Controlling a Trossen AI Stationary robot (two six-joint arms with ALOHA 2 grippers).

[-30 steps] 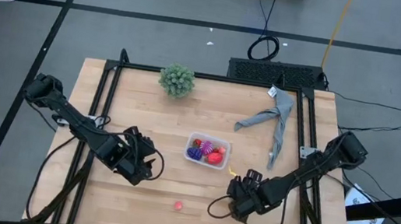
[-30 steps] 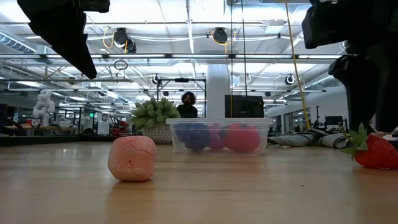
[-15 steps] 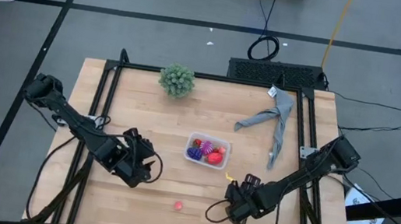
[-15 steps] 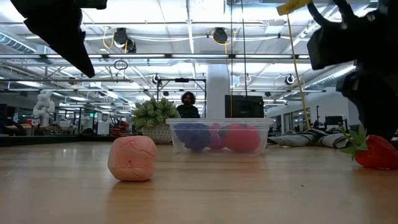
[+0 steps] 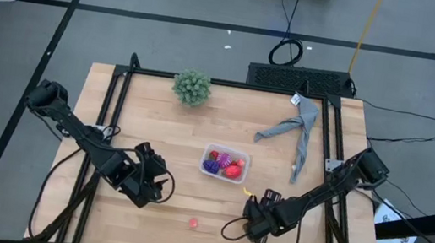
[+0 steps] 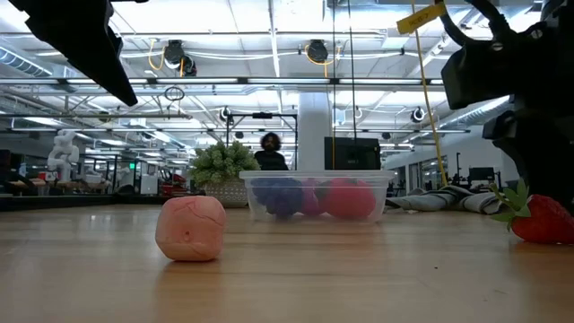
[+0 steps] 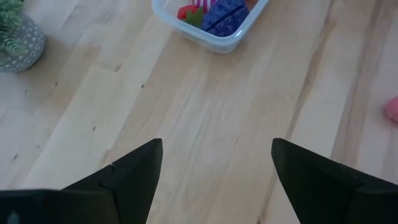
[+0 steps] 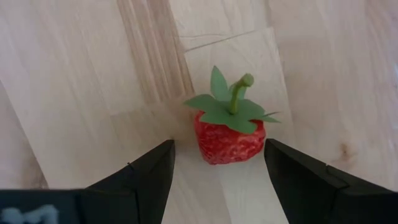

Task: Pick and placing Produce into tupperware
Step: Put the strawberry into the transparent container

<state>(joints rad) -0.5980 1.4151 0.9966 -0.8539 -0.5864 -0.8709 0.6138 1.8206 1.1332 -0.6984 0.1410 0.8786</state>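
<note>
A red strawberry (image 8: pixel 229 129) with a green leafy cap lies on the wooden table, between the two fingers of my open right gripper (image 8: pixel 217 155), which points down over it; a gap shows only on the left side. The clear tupperware (image 5: pixel 225 165) stands mid-table with red, magenta and purple produce inside. A pink fruit (image 5: pixel 194 221) rests on the table near the front edge. My left gripper (image 5: pixel 159 188) hovers open and empty, left of the tupperware (image 7: pixel 211 25) and above the table.
A green bushy plant (image 5: pixel 191 87) in a pot stands at the far edge, and a grey cloth (image 5: pixel 293 132) lies at the far right. Black frame rails (image 5: pixel 112 115) run along the table's sides. Bare wood lies between the pink fruit (image 6: pixel 190 229) and the strawberry (image 6: pixel 541 220).
My right gripper has come down toward the strawberry, still open. The strawberry, the pink fruit and the tupperware have stayed in place.
</note>
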